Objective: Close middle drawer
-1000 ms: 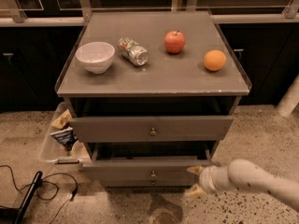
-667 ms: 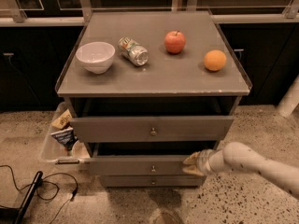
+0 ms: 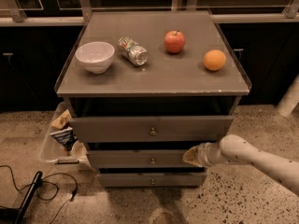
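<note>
The grey desk (image 3: 154,78) stood centre. The white arm (image 3: 261,160) reached in low from the right. Its gripper (image 3: 190,156) touched the right end of the middle drawer (image 3: 131,159) beneath the desk's front edge, open or closed I could not tell. A clear bin (image 3: 48,149) beside the left edge held snack packets (image 3: 63,135).

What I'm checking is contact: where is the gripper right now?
In the camera view, the gripper is low on the right, at the right end of the middle drawer front, just below the top drawer.

Three drawers (image 3: 150,128), one bowl (image 3: 95,56), one can (image 3: 132,51), one apple (image 3: 174,41), one orange (image 3: 214,59), one gripper (image 3: 191,157) at the middle drawer (image 3: 135,159).
</note>
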{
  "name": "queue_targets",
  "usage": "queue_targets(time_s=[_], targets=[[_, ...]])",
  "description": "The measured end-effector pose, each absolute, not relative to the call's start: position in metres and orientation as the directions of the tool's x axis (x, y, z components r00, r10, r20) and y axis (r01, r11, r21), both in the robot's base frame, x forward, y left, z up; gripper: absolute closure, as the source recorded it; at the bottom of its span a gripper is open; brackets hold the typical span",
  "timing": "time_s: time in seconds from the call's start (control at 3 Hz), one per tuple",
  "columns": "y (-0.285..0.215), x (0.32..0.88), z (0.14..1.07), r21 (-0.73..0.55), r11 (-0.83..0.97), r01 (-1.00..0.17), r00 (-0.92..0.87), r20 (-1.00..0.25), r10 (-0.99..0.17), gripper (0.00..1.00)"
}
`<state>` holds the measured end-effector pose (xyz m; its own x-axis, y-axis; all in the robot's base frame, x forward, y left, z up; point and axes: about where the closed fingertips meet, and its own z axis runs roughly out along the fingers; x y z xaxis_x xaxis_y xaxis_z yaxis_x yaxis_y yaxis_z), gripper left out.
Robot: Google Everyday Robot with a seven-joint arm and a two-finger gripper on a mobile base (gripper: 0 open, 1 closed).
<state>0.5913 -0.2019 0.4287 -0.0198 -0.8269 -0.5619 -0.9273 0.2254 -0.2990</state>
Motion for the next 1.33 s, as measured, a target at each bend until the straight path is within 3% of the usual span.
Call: queue_targets(time_s=[0.33,0.67,1.0,1.33], targets=[[-0.194,0.570,0.447,-0.310,0.212,-0.927,0.001,-0.565,-0.825,0.83],[-0.180,0.510,0.480,-0.277,0.167,-0.946,0.026,-0.580,-0.814,1.00],[-0.177,0.485,0.485,-0.256,0.148,-0.955,0.030,-0.579,-0.815,0.90],[-0.176,0.486,0.485,-0.256,0.147,-0.955,0.030,-0.580,-0.814,0.67]])
